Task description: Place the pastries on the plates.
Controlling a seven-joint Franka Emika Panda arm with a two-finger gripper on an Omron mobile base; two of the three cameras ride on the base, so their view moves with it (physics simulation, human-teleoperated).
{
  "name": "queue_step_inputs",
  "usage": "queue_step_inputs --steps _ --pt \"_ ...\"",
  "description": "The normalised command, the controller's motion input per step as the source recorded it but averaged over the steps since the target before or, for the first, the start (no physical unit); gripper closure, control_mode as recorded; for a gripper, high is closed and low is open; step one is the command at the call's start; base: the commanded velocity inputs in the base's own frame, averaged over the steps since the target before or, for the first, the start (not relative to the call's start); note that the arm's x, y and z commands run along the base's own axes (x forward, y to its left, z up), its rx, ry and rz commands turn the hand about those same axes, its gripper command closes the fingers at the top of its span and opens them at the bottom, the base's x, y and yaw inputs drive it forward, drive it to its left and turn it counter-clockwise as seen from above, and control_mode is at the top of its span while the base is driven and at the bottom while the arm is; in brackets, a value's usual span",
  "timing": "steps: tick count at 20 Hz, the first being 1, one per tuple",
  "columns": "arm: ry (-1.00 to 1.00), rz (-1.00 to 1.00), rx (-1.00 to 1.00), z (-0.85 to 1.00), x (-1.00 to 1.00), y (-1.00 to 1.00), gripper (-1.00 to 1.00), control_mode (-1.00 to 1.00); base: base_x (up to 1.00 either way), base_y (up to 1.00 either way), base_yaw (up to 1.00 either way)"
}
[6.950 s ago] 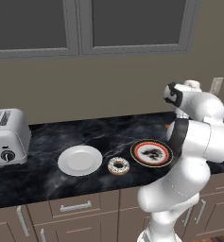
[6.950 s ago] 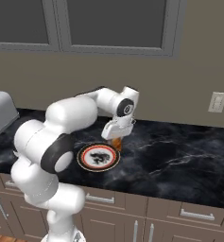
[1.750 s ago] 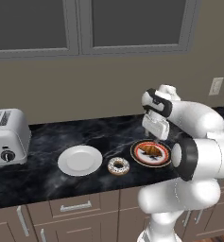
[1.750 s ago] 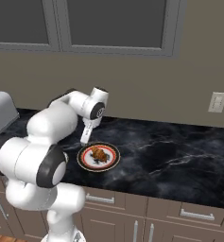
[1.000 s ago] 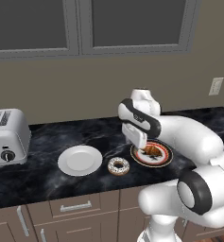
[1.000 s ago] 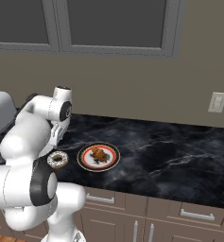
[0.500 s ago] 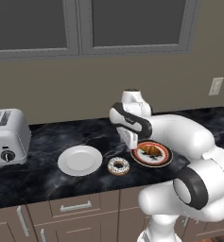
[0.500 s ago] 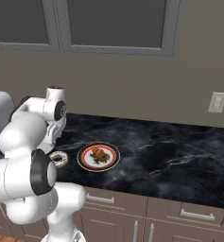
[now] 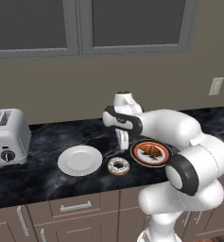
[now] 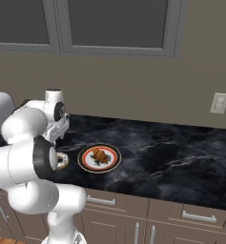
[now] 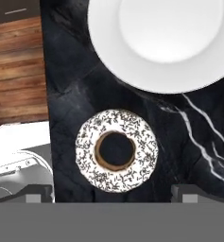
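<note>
Since a second ago the arm has swung left from the patterned plate, and its gripper [image 9: 123, 142] now hangs above the donut.

Left of centre in the left base view lies the plain white round plate [image 9: 80, 159]; beside it the white-iced ring donut with dark sprinkles [image 9: 118, 166] on the black marbled counter [image 9: 47, 142]; right of it the golden croissant [image 9: 152, 151] on the black-rimmed, orange-ringed plate [image 9: 150, 153]. Jaws spread wide, holding nothing.

Two plates: one plain white plate [image 9: 80, 160] and one black-rimmed plate [image 9: 150, 153] with an orange-red ring. Two pastries: one iced ring donut [image 9: 118, 166] (dark sprinkles) and one croissant [image 9: 152, 150]. One toaster [image 9: 7, 137]. One wall socket [image 9: 216, 86].
</note>
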Motion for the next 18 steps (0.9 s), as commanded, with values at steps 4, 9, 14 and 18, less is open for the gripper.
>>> queue_step_inputs --steps 4,9,14,18 --pt "0.0 -0.02 0.0 -0.4 0.0 0.0 -1.0 -1.0 0.0 0.0 0.0" --pt "0.0 -0.01 0.0 -0.36 0.0 0.0 -1.0 -1.0 0.0 0.0 0.0" --pt "0.0 0.0 0.0 -0.24 0.05 0.0 -1.0 -1.0 0.0 0.0 0.0" --pt "0.0 0.0 0.0 -0.09 0.18 0.0 -1.0 -1.0 0.0 0.0 0.0"
